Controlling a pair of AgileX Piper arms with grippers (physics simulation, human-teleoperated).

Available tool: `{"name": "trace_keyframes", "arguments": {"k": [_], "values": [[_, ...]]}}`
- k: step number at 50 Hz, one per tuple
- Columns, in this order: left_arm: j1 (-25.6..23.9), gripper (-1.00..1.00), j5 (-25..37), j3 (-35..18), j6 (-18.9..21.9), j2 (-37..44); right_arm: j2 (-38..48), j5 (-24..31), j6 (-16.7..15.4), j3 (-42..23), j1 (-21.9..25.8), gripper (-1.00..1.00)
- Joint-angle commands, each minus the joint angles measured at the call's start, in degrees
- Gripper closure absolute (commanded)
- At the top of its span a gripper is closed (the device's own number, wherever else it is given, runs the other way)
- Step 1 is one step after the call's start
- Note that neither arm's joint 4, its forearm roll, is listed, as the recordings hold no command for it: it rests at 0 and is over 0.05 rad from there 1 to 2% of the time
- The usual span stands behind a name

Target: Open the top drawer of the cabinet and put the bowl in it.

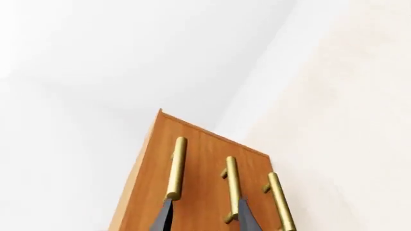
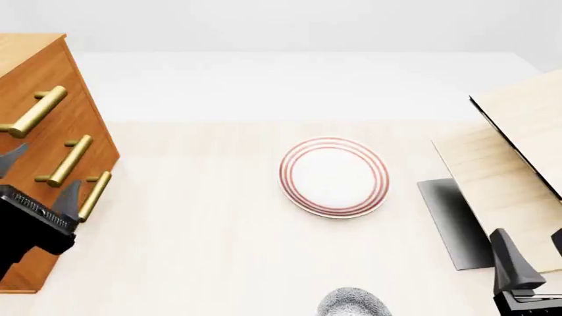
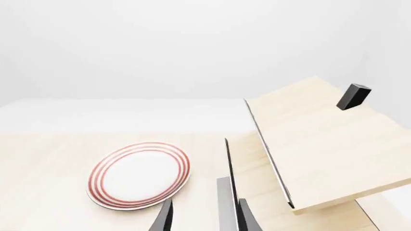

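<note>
The orange-brown cabinet (image 2: 81,118) stands at the table's left edge, its three drawers shut. The top drawer's brass handle (image 2: 35,110) is the uppermost and longest. My left gripper (image 2: 39,172) is open and empty right in front of the drawer fronts, its fingers on either side of the middle handle (image 2: 70,160). In the left wrist view the gripper (image 1: 204,208) faces the cabinet (image 1: 199,159), one finger just below the top handle (image 1: 176,166). The speckled bowl (image 2: 354,304) sits at the near edge, partly cut off. My right gripper (image 2: 532,253) is open and empty at the near right.
A flat white plate with red rings (image 2: 333,176) lies mid-table, and shows in the right wrist view (image 3: 140,174). Pale light-wood boards (image 2: 518,158) lean at the right, over a dark grey slab (image 2: 452,220). A small dark block (image 3: 353,96) sits on the boards.
</note>
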Motion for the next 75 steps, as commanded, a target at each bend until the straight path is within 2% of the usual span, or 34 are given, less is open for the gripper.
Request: {"name": "trace_keyframes", "arguments": {"k": [1,5,7,9,19,24,42,46,75], "values": [[2.45,-1.00,-7.06,1.22,13.58,5.03,-0.18,0.05,0.02,0.03,-0.02,-1.00],[2.96,-1.00,-8.57,0.64,16.01,6.38,-0.21,0.05,0.01,0.03,-0.01,-1.00],[2.81,-1.00,-8.17,-0.24,15.93,6.85,-0.22,0.05,0.00,0.03,0.01,-1.00],[3.15,-1.00,-10.27,-0.07,17.67,8.63,-0.21,0.05,0.00,0.03,0.00,-1.00],[3.06,-1.00,-11.26,-4.15,19.77,12.24,-0.14,0.05,0.02,0.03,-0.04,-1.00],[3.86,-1.00,-13.67,-4.19,20.90,14.39,-0.15,0.05,0.06,0.03,-0.02,-1.00],[5.54,-1.00,-17.01,-5.64,21.14,19.78,-0.14,0.05,0.03,0.03,-0.02,-1.00],[6.98,-1.00,-19.90,-5.51,22.00,21.64,-0.21,0.05,0.00,0.03,0.01,-1.00],[10.85,-1.00,-21.92,-7.40,21.46,25.58,-0.17,0.05,0.02,0.03,-0.01,-1.00]]}}
